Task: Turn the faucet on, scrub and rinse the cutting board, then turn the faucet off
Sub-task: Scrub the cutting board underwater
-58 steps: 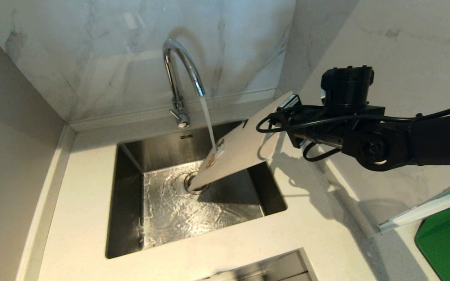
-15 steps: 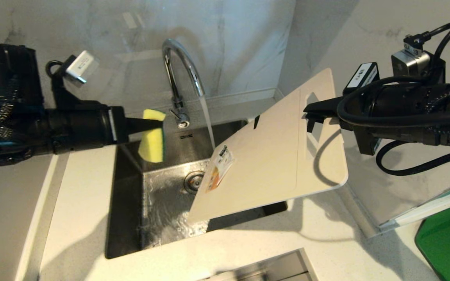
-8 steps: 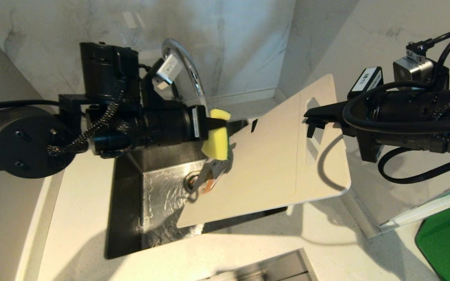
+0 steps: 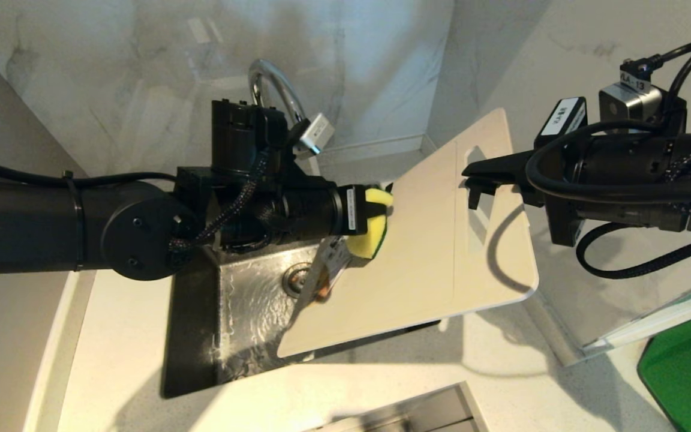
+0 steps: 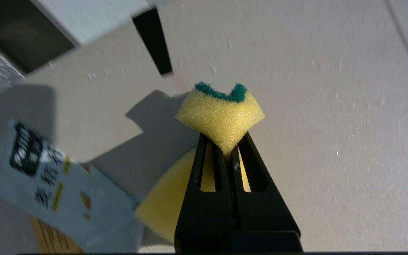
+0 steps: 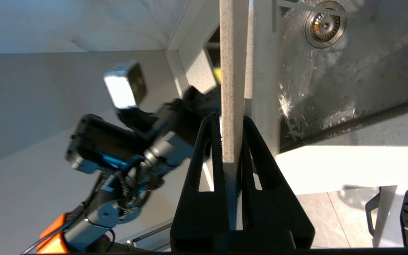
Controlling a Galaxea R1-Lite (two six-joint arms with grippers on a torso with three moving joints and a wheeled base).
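The beige cutting board (image 4: 417, 264) hangs tilted over the steel sink (image 4: 192, 312), with its paper label (image 4: 330, 270) at the low end. My right gripper (image 4: 471, 180) is shut on the board's edge beside the slot handle; in the right wrist view the right gripper (image 6: 231, 120) clamps the thin cutting board (image 6: 231, 71) edge-on. My left gripper (image 5: 225, 141) is shut on a yellow-and-green sponge (image 5: 221, 117), which presses against the cutting board (image 5: 313, 106) near its dark notch (image 5: 152, 42). The sponge (image 4: 370, 237) sits just above the label. The chrome faucet (image 4: 273, 78) arches behind my left arm, its handle hidden.
Water ripples over the sink floor around the drain (image 6: 324, 23). White counter (image 4: 117, 336) surrounds the basin, with marble walls behind and at the right. A green object (image 4: 690, 372) and a clear panel's edge (image 4: 651, 327) lie at the lower right.
My left arm has swung right, carrying the sponge from beside the faucet stem onto the board's face. The right gripper keeps the board in nearly the same place.
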